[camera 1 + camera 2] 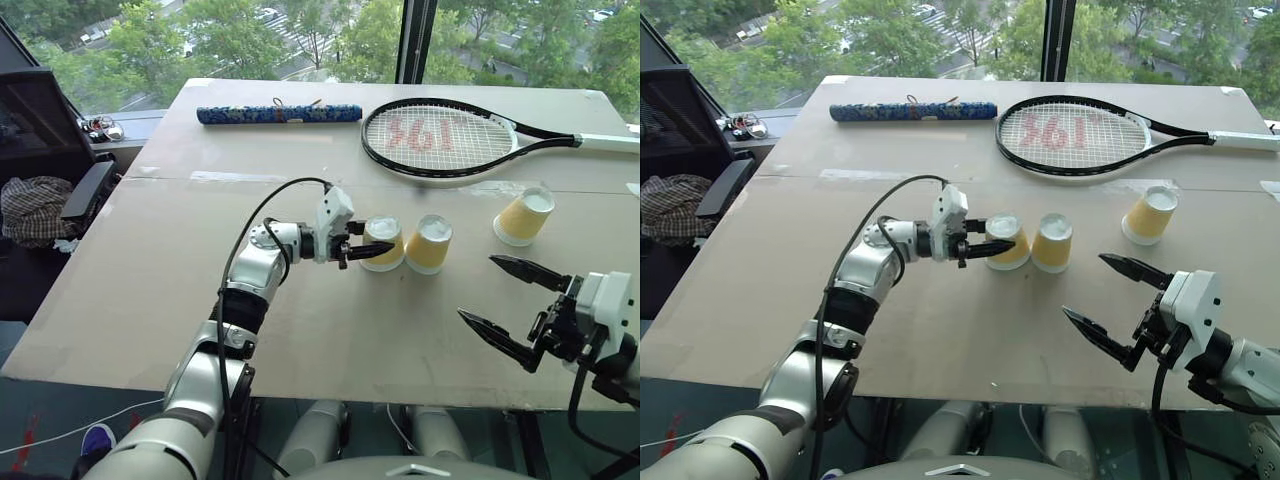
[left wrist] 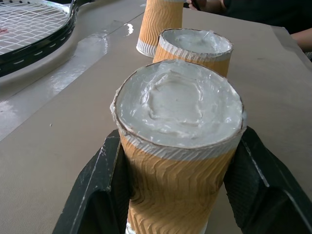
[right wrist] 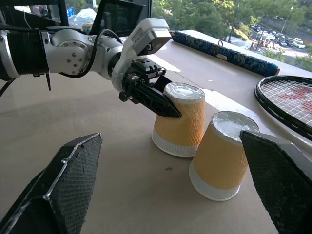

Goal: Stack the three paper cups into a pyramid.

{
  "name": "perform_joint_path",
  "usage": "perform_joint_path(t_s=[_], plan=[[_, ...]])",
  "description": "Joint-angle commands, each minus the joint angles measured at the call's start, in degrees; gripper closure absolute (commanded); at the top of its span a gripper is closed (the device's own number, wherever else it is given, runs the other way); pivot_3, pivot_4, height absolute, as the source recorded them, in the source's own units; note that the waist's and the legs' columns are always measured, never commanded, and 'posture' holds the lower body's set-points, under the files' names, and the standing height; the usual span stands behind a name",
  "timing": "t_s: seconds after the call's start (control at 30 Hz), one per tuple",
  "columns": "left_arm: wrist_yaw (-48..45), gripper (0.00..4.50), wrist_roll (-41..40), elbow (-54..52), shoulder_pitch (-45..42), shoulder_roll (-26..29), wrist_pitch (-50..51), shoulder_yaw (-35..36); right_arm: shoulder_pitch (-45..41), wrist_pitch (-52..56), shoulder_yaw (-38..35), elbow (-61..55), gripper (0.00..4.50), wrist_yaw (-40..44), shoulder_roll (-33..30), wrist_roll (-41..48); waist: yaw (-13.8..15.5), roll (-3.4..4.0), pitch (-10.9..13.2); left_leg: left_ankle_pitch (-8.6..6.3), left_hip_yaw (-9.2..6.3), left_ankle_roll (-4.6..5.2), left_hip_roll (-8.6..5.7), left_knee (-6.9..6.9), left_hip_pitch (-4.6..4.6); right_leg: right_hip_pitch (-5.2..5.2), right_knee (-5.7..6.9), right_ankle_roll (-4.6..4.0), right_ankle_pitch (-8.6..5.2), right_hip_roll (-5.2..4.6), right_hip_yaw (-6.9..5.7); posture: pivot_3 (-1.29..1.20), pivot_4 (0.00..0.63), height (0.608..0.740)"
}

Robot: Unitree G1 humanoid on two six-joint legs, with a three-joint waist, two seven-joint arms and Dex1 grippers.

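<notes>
Three paper cups stand upside down on the table, yellow-orange sides with the white base up. My left gripper [image 1: 372, 251] is shut on the leftmost cup [image 1: 385, 236], one black finger on each side near its top; the left wrist view shows this cup [image 2: 178, 161] between the fingers [image 2: 100, 190]. A second cup [image 1: 430, 245] stands close beside it on the right, with a small gap in the right wrist view. The third cup [image 1: 524, 216] stands apart, farther right and back. My right gripper [image 1: 477, 287] hangs open near the table's front right, with nothing between its fingers.
A tennis racket [image 1: 440, 140] lies at the back right of the table [image 1: 150, 290], its handle reaching the right edge. A blue patterned roll [image 1: 278, 114] lies at the back left. A black chair with a checked cloth [image 1: 35, 205] stands off the table's left side.
</notes>
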Motion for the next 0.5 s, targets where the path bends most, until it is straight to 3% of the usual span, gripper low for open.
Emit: perform_joint_path(t_s=[0.03, 0.17, 0.23, 0.27, 0.37, 0.5], plan=[[0.2, 2.43, 0.6, 0.2, -0.7, -0.4, -1.4, 0.1, 0.0, -1.0, -2.1, -2.5, 0.0, -0.4, -0.3, 0.5, 0.0, 0.0, 0.0, 0.0, 0.0, 0.0, 0.0, 0.01, 0.0, 0.01, 0.0, 0.0, 0.0, 0.0, 0.0, 0.0, 0.15, 0.74], [-0.6, 2.43, 0.2, 0.2, -0.6, -0.5, -0.6, 0.3, 0.0, -1.0, -2.1, -2.6, 0.0, -0.5, -0.3, 0.3, 0.0, 0.0, 0.0, 0.0, 0.0, 0.0, 0.0, 0.05, 0.0, 0.01, 0.04, 0.01, 0.0, 0.0, 0.0, 0.0, 0.15, 0.74], [-1.3, 1.5, -0.5, -0.2, -0.5, -0.6, 0.5, 0.4, -0.1, -0.9, -2.1, -2.5, 0.0, -0.9, -0.2, 0.2, 0.0, 0.0, 0.0, 0.0, 0.0, 0.0, 0.0, 0.05, 0.0, 0.01, 0.04, 0.01, 0.0, 0.0, 0.0, 0.0, 0.15, 0.74], [-1.0, 1.29, -0.8, -0.5, -0.5, -0.7, 0.8, 0.7, -0.1, -0.7, -2.2, -2.5, 0.0, -1.3, -0.1, 0.2, 0.0, 0.0, 0.0, 0.0, 0.0, 0.0, 0.0, 0.06, 0.0, 0.02, 0.04, 0.01, 0.0, 0.01, 0.0, 0.0, 0.15, 0.74], [-0.6, 0.09, -1.9, -2.7, -0.1, -0.5, 2.2, 1.8, -0.1, -0.1, -2.4, -2.5, 0.0, -2.9, 0.3, 0.6, 0.0, 0.0, 0.0, 0.0, 0.0, 0.0, 0.0, 0.07, 0.0, 0.01, 0.05, 0.01, 0.01, 0.01, 0.0, 0.0, 0.15, 0.74], [-0.4, 0.09, -7.3, -12.9, 2.9, 2.6, 8.7, 5.6, -2.8, 0.7, -3.5, -0.9, 0.0, -8.3, 2.0, 0.4, -0.3, 0.0, 0.0, 0.0, -0.01, 0.0, 0.0, 0.07, 0.0, 0.01, 0.06, 0.01, 0.0, -0.01, 0.01, 0.0, 0.15, 0.74]])
